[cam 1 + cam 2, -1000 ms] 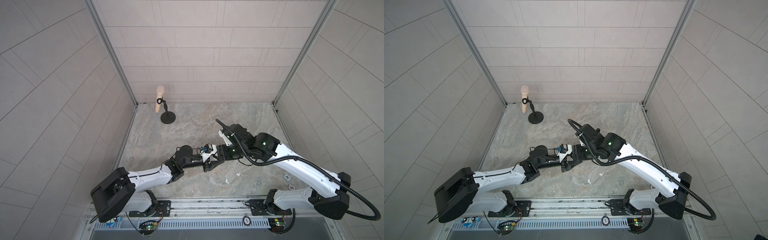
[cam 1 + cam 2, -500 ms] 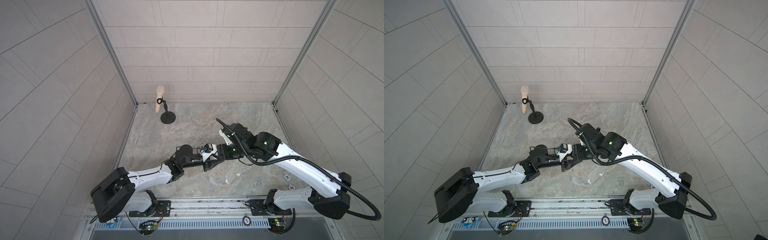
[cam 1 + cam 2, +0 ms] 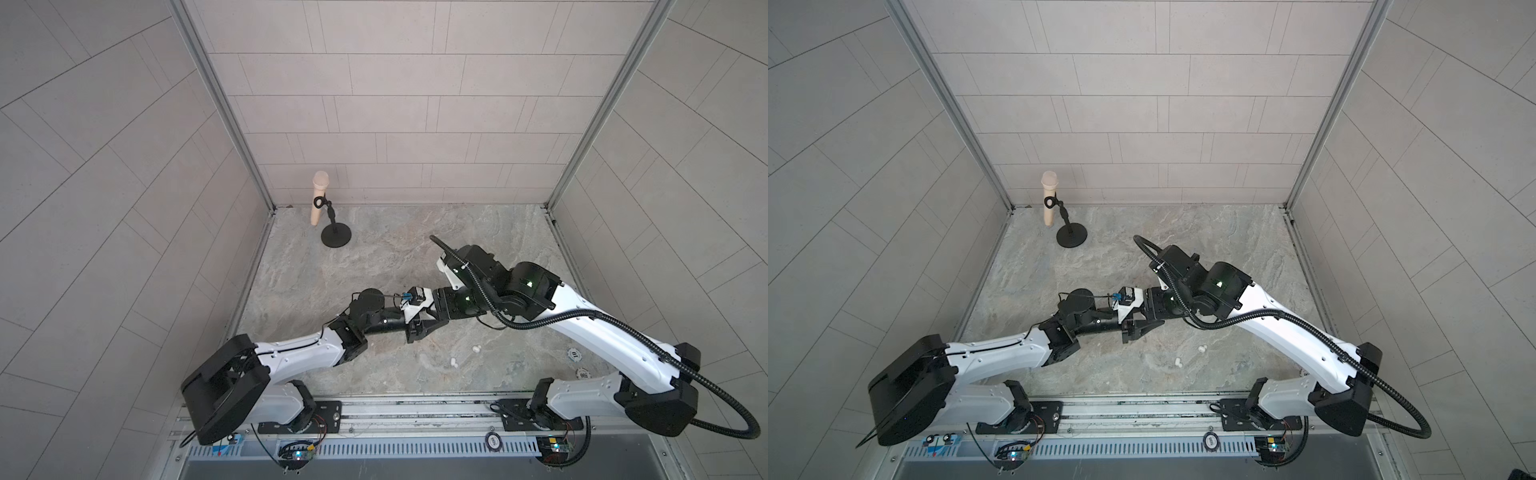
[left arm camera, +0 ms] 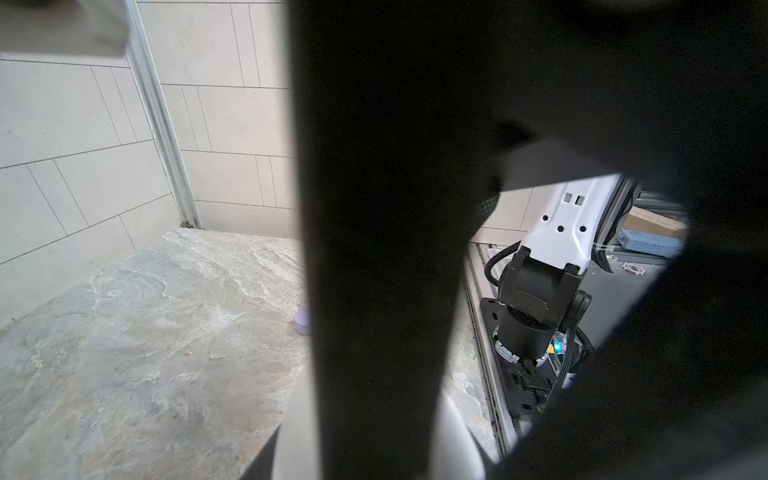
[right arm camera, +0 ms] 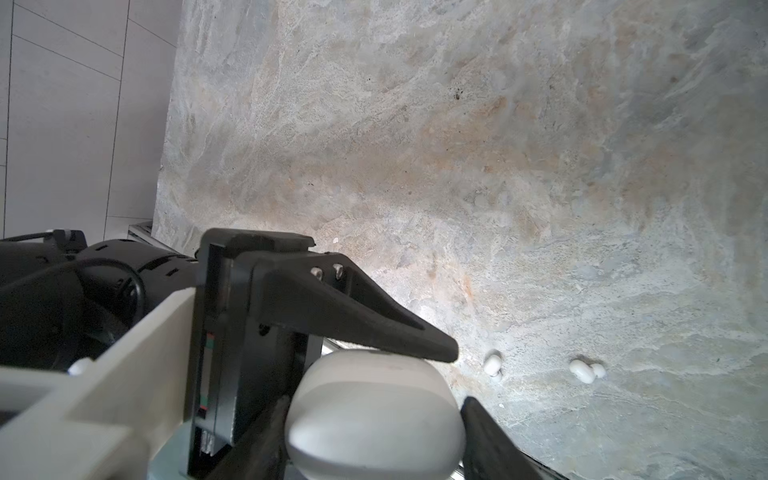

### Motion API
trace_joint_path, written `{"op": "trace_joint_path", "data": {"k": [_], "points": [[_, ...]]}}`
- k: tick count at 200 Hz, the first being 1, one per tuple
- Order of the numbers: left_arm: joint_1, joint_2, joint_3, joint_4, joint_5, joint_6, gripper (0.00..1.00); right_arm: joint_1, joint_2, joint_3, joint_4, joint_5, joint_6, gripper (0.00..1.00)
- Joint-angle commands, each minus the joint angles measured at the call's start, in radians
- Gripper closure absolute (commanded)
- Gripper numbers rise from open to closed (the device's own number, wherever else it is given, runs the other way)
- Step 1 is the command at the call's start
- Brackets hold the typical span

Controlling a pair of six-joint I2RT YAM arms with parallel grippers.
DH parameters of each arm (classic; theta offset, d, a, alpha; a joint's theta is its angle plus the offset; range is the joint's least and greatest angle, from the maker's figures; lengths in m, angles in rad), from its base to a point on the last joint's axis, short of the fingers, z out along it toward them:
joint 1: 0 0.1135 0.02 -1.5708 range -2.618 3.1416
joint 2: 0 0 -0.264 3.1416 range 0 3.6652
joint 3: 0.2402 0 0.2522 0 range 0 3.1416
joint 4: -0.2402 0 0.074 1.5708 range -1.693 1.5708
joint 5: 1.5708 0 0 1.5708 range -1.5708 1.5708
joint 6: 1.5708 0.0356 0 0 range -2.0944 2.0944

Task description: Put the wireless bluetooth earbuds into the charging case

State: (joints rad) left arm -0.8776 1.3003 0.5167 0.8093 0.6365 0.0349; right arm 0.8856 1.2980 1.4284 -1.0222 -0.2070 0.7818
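Right hand (image 5: 376, 405) clamps the white charging case (image 5: 370, 432), contents hidden; left hand (image 3: 417, 330) grip unclear.

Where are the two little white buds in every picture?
Both top views: buds lie on the table near the front, right of middle.
Left wrist: not in it.
Right wrist: buds on the table past the case.
Shared landmark: the marbled table.
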Motion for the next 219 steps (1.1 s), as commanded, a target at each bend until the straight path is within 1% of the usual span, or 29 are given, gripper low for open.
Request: {"op": "trace_joint_path", "data": {"k": [1,73,103,156,199,211,219], "points": [[-0.014,0.008,0.034,-0.014,0.057,-0.01,0.51,0.021,0.016,0.026,0.062,-0.031,-0.038,0.52],[-0.012,-0.013,0.029,-0.024,0.028,0.0,0.49,0.03,0.014,0.033,0.06,-0.04,-0.049,0.54],[-0.013,-0.021,0.024,-0.023,0.007,-0.004,0.46,0.036,0.013,0.026,0.056,-0.04,-0.046,0.54],[-0.013,-0.022,0.024,-0.032,0.014,0.0,0.49,0.038,0.003,0.026,0.056,-0.026,-0.037,0.54],[-0.012,-0.025,0.028,-0.044,0.025,0.006,0.55,0.038,0.009,0.037,0.06,-0.029,-0.038,0.54],[-0.014,-0.023,0.035,-0.064,0.038,0.016,0.55,0.038,0.012,0.04,0.058,-0.027,-0.04,0.54],[-0.015,-0.022,0.039,-0.084,0.045,0.024,0.53,0.038,0.013,0.045,0.057,-0.022,-0.045,0.54]]}}
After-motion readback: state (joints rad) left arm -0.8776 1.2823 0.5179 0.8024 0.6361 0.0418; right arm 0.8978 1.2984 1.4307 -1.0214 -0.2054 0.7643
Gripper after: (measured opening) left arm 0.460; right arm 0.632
